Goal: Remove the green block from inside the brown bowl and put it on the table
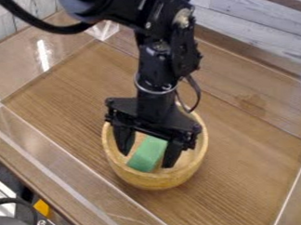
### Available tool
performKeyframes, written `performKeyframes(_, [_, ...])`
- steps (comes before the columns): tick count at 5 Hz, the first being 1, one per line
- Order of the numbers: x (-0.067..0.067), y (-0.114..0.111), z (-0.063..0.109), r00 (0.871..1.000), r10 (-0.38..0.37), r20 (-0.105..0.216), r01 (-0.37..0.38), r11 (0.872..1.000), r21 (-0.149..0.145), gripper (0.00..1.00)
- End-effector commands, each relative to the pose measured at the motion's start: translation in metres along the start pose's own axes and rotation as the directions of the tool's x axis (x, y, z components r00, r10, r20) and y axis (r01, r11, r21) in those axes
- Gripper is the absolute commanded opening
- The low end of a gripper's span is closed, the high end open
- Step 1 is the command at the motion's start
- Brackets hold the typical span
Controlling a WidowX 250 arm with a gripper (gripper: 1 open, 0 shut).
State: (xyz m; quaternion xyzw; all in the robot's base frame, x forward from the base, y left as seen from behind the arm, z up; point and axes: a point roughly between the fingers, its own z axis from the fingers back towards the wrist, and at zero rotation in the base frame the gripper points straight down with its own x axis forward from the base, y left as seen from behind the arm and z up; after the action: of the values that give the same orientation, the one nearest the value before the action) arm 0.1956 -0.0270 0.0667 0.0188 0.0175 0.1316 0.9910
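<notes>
Green block (146,154): being cradled inside brown bowl (188,168)
Pincer (145,154): being held spread, fingers straddling block
Worktop (252,146): bearing bowl

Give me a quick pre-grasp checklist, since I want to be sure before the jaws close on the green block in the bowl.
1. Jaws open: ok; the gripper stands wide open.
2. Green block between the jaws: ok; one finger shows on each side of it.
3. Block inside the brown bowl: ok; not yet lifted.
4. Gripper pointing down over the bowl: ok.
5. Fingers clear of the bowl rim: cannot tell; the tips sit low and close to the rim.
6. Bare table beside the bowl for setting the block down: ok.
</notes>
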Motion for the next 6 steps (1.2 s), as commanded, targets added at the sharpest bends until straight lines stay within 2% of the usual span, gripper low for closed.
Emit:
performKeyframes(1, [0.002, -0.002, 0.007, 0.997, -0.059, 0.049, 0.061, 0.998, -0.023, 1.0])
performKeyframes(2, [-0.004, -0.002, 0.005, 0.992, -0.115, 0.053, 0.117, 0.993, -0.023, 1.0])
performKeyframes(4, [-0.011, 0.007, -0.016, 0.998, -0.007, 0.063, 0.01, 0.999, -0.052, 1.0])
performKeyframes(6, [-0.008, 0.016, -0.026, 0.998, -0.035, 0.058, 0.038, 0.998, -0.054, 1.0])
